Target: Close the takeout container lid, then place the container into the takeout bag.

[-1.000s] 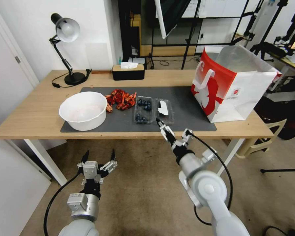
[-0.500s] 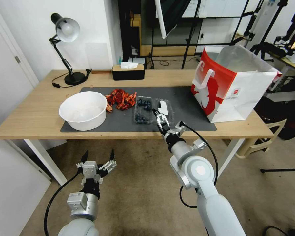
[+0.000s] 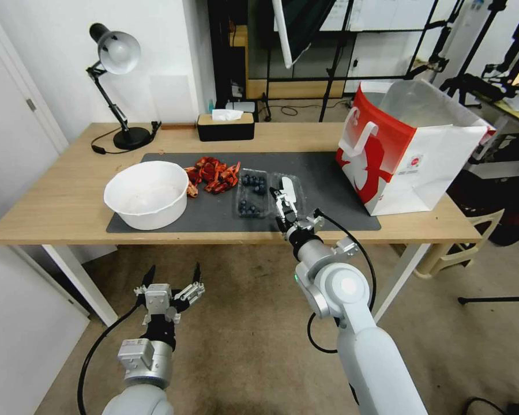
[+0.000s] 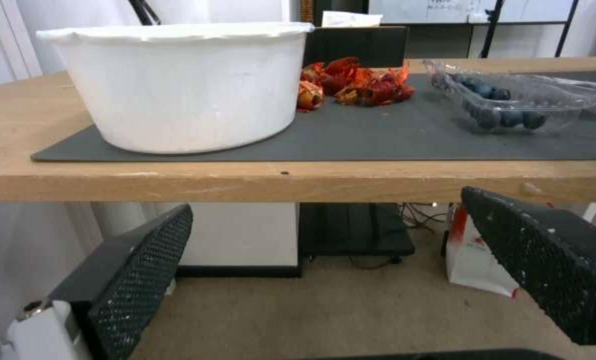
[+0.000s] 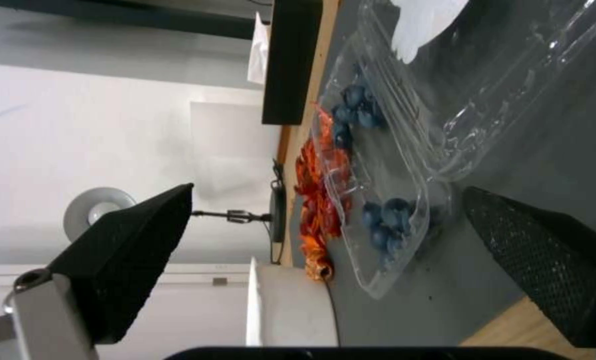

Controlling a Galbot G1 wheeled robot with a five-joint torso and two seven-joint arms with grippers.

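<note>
The takeout container [image 3: 252,193] lies open on the grey mat [image 3: 328,196], with dark blueberries in its tray. Its clear lid [image 3: 289,189], bearing a white label, lies flat to the right of the tray. My right gripper [image 3: 279,199] is open and hovers low over the hinge line at the container's near end, holding nothing. From the right wrist, the tray [image 5: 378,215] and lid [image 5: 511,85] lie just beyond that gripper [image 5: 325,192]. The red-and-white takeout bag [image 3: 406,153] stands open at the table's right end. My left gripper [image 3: 173,278] is held open in front of the table's front edge.
A white bowl [image 3: 147,194] sits on the mat's left end, with red crawfish shells [image 3: 213,173] between it and the container. A desk lamp [image 3: 118,86] and a tissue box [image 3: 225,127] stand at the back. In the left wrist view the table edge [image 4: 298,182] is just above the left gripper [image 4: 325,200].
My right arm has reached forward from the table's front edge to the container's near end, over the seam between tray and lid. The left arm has not moved.
</note>
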